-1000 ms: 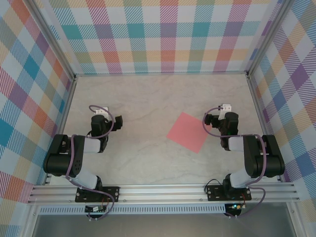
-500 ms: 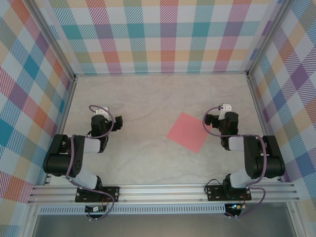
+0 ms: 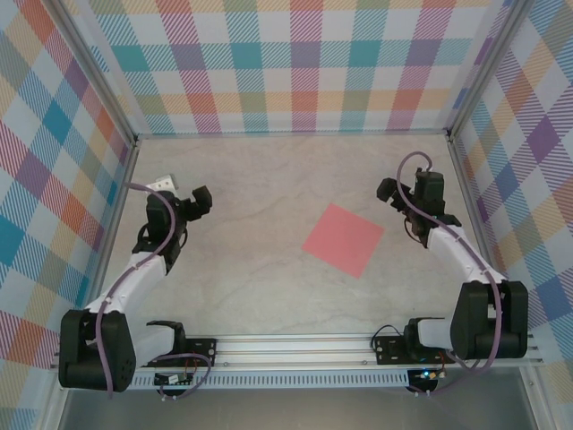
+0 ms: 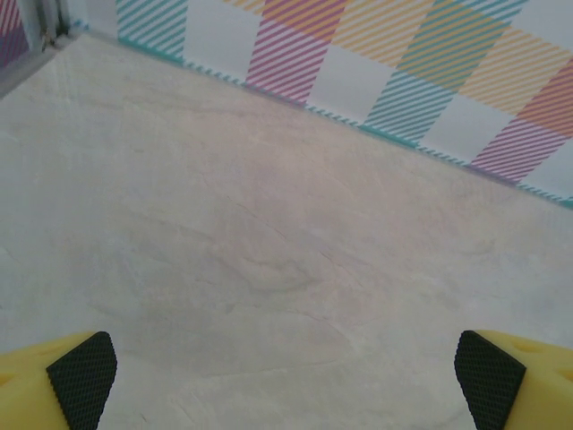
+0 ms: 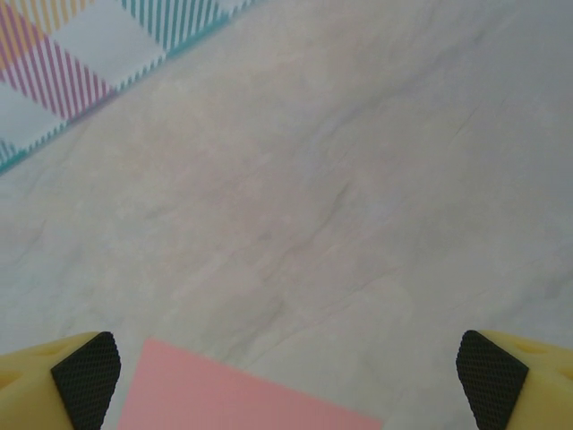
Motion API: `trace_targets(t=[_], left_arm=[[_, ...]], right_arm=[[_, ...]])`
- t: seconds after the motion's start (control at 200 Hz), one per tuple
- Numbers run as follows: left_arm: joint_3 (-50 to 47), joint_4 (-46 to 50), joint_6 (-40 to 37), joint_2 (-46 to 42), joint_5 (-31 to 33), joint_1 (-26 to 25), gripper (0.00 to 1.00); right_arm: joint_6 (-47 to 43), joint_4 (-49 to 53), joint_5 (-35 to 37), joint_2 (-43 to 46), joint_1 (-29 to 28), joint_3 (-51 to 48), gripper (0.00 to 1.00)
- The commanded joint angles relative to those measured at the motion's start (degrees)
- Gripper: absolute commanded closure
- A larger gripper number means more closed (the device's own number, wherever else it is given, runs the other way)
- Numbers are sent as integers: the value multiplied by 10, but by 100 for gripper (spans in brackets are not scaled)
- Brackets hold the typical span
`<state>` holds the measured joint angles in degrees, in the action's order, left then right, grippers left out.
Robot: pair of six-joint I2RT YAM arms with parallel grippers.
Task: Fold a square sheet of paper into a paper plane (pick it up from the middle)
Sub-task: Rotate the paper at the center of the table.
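Salmon-pink and unfolded, the square sheet of paper [image 3: 344,239] lies flat on the marbled tabletop [image 3: 260,179], turned diamond-wise and sitting toward 3 o'clock of the table's centre in the overhead view. Neither arm has hold of it.

The left gripper [image 3: 198,198] hangs over bare table between 9 and 10 o'clock from the sheet and well apart from it, at the end of an arm stretched up the left side. Its jaws are spread wide with nothing between them. From the left wrist camera, the black fingertip pads [image 4: 82,376] sit at 7 and 5 o'clock of the frame. Pale stone lies between them, and the plaid wall [image 4: 376,63] runs across 12 to 2 o'clock.

The right gripper [image 3: 389,191] is poised near the sheet, at roughly 1 o'clock from it, at the end of an arm reaching up the right side. It too is fully released and empty. In the right wrist camera its pads [image 5: 87,376] stand far apart at the bottom corners. A corner of the pink sheet [image 5: 233,399] enters at 6 to 7 o'clock, between the fingertips and closer to the pad at 7 o'clock. That pad does not touch the paper.
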<state>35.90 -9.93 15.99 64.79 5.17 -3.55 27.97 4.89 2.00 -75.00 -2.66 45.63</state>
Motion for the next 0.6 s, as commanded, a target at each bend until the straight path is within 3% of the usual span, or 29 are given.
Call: trace_targets(t=[0.0, 0.305, 0.595], left_arm=[[53, 192, 92, -12, -16, 3, 0], [98, 284, 62, -26, -92, 3, 0], [95, 286, 57, -22, -106, 3, 0]], right_arm=[[68, 117, -105, -45, -41, 36, 0], [124, 158, -62, -213, -188, 148, 3], [116, 187, -24, -339, -209, 270, 3]])
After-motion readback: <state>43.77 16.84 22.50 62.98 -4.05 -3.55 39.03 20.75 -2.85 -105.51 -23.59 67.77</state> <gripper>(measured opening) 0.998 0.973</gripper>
